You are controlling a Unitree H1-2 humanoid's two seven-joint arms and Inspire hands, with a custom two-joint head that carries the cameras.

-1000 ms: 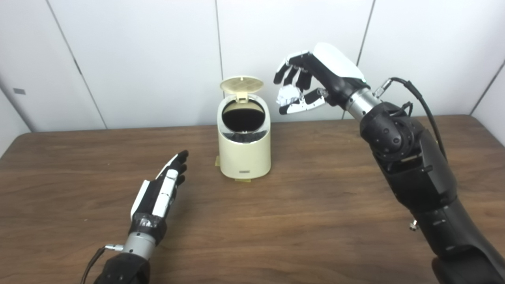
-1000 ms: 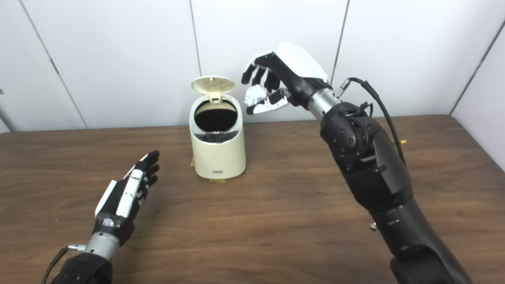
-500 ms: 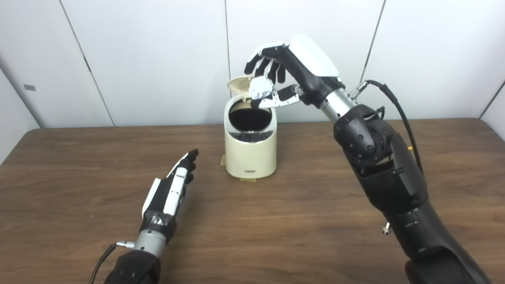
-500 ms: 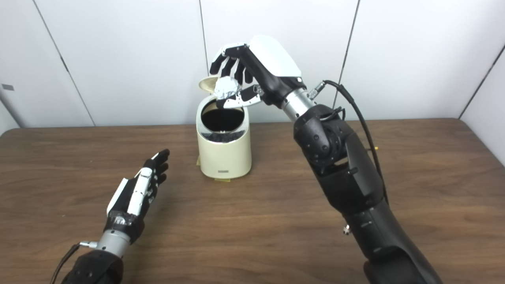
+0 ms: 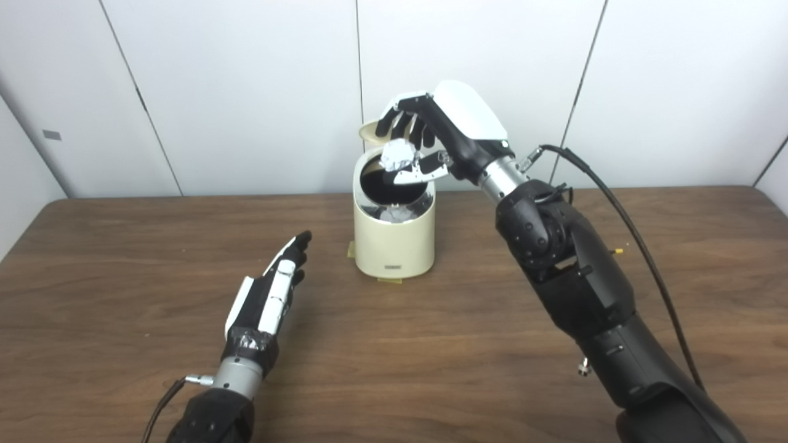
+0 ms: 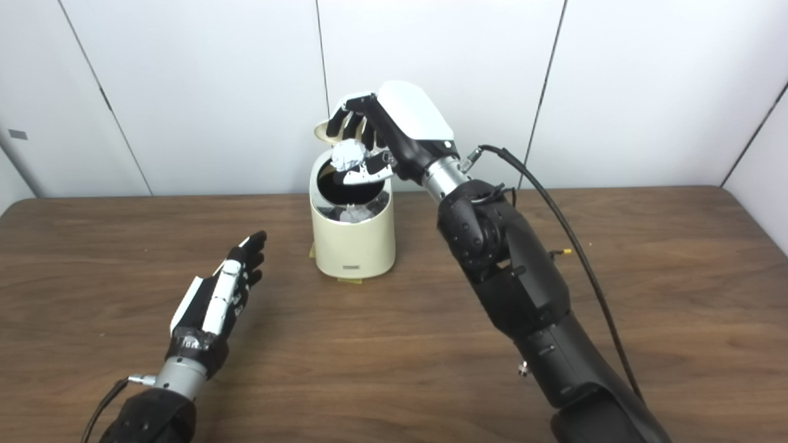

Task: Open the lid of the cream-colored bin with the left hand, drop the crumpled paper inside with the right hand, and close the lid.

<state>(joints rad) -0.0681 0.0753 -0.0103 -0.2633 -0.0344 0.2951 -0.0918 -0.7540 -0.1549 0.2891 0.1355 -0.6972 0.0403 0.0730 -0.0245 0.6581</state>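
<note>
Right hand [image 5: 431, 132] holds paper [image 5: 396, 154] over the open bin [image 5: 394, 237], near table's far edge. Left hand [image 5: 271, 295] flat, fingers spread, empty.

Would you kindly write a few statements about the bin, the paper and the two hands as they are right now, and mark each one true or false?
1. The bin's lid is up. True.
2. The crumpled paper lies on the table. False: the right hand holds it over the bin's mouth.
3. The left hand holds the lid open. False: it is open, low over the table, apart from the bin.
4. The right hand is above the bin. True.
5. The bin lies on its side. False: it stands upright.
</note>
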